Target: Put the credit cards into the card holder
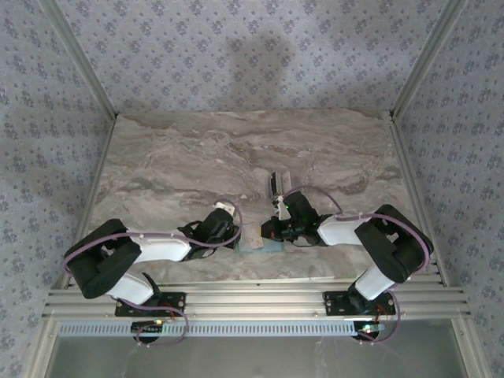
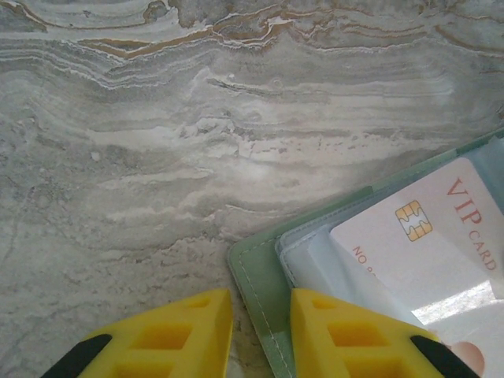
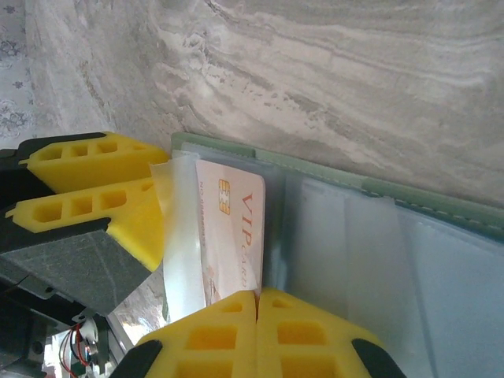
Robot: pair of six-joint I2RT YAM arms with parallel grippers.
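Note:
The sage-green card holder lies open on the marble table, near the front edge between both arms. A white credit card printed "VIP CARD", with a gold chip, sits partly inside the clear pocket of one panel. My right gripper is shut on that card's near edge. My left gripper straddles the holder's green corner, its jaws a little apart. One yellow finger is over the panel and the other over the table. Its fingers stand beside the pocket's mouth. Further greyish cards lie behind the right gripper.
The holder's other panel with its clear pockets lies flat to the right of the card. Open marble table stretches behind the arms, bounded by patterned walls and an aluminium frame at the front.

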